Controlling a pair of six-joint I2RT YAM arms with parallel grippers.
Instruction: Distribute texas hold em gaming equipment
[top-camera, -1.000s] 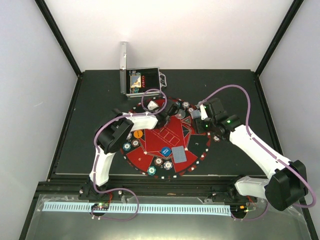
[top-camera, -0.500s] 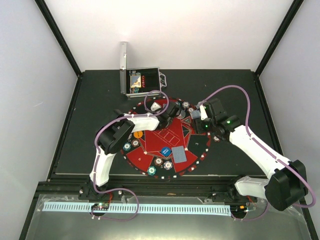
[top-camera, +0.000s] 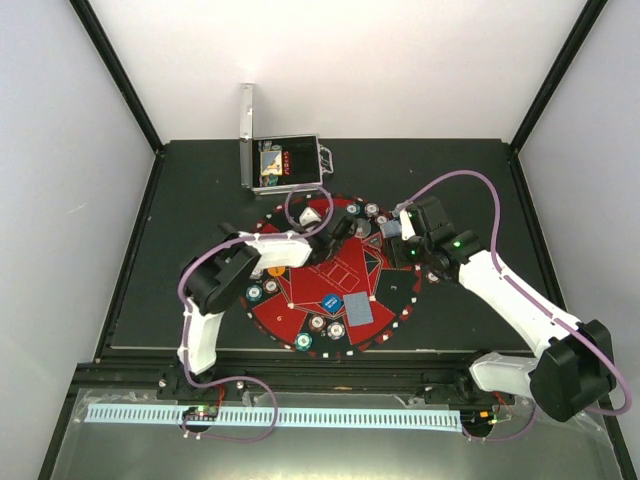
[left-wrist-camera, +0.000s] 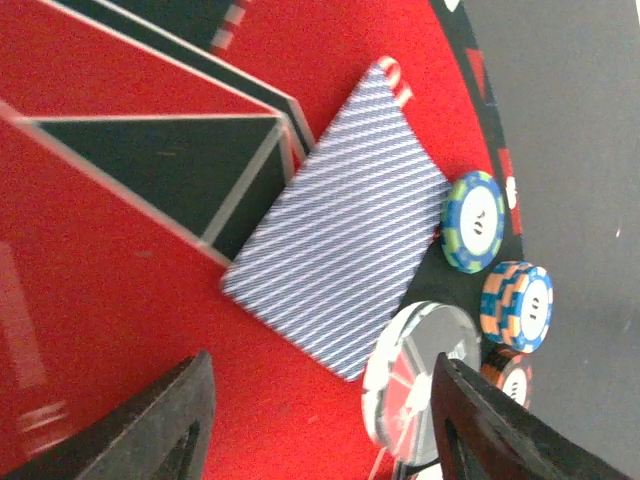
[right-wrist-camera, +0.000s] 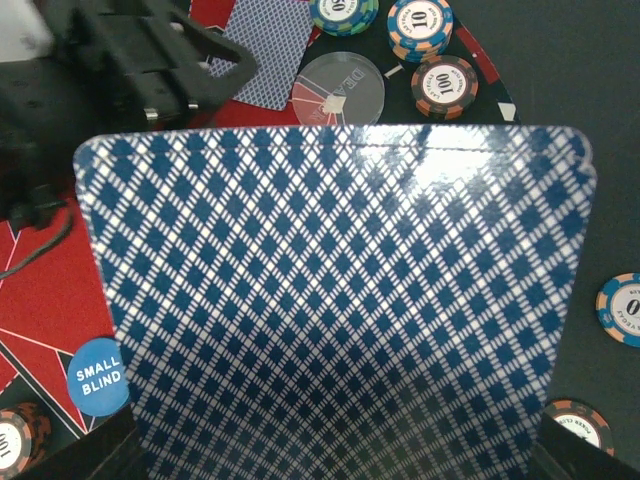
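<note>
My left gripper hovers open over the far part of the red-and-black mat. A clear dealer disc lies flat right beside its right finger, free of the other finger. A striped blue-backed playing card lies flat just ahead, with a teal chip and an orange-blue chip beyond it. My right gripper is shut on playing cards whose blue diamond back fills its view. The dealer disc shows past their top edge.
The open silver case stands behind the mat. A blue small-blind disc and a grey card lie near the mat's centre. Chips ring the mat's rim. A brown-red chip sits beside the dealer disc.
My left arm's elbow has shifted slightly left. The right arm has stayed still with its cards.
</note>
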